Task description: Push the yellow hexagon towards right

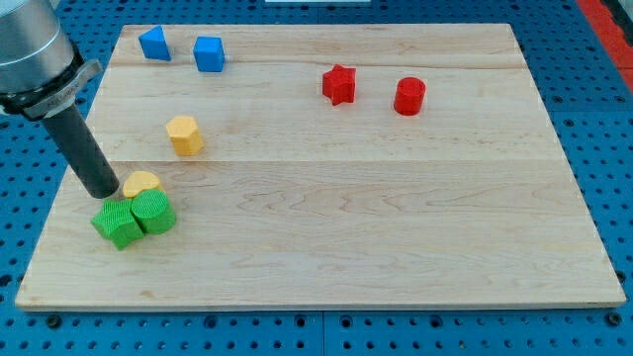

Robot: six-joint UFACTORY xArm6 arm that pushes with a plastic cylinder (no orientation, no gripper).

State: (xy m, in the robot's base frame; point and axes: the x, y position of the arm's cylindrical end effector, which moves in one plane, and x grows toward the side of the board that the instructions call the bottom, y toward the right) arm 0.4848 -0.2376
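So my tip (105, 191) is down on the wooden board (396, 237) at the view's left, holding nothing, right beside a yellow block (141, 183), shape unclear, that touches two green blocks (117, 224) (153, 211). The yellow hexagon (185, 134) sits apart, up and to the right. Count: two yellow, two green, two blue (153, 44) (209, 53), plus a red star (338, 84) and red cylinder (409, 96).
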